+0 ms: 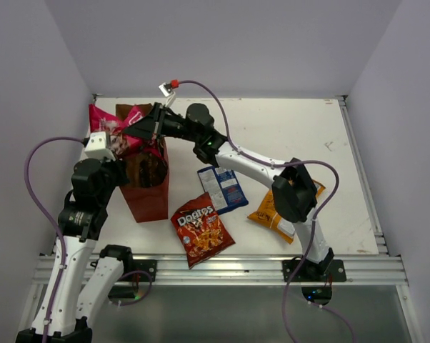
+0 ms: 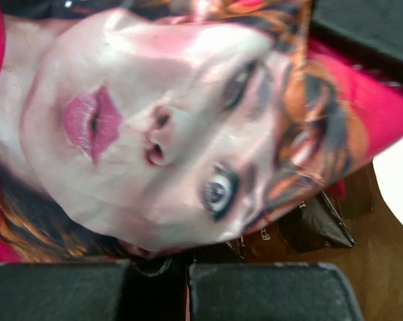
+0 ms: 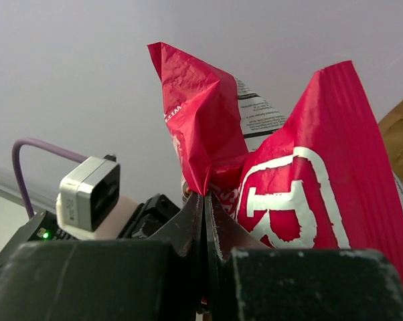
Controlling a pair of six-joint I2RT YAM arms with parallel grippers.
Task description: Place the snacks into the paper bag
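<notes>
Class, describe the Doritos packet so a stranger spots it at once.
Find the reddish-brown paper bag on the white table's left side. Just right of its base, nearest the front edge, lies the Doritos packet. It alone is red-orange; its neighbours are a blue-and-white packet and an orange-yellow packet.

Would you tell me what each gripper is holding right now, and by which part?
The right gripper pinches the pink packet by a crinkled edge. The left gripper is shut beside the same packet; whether it grips cannot be told.
</notes>
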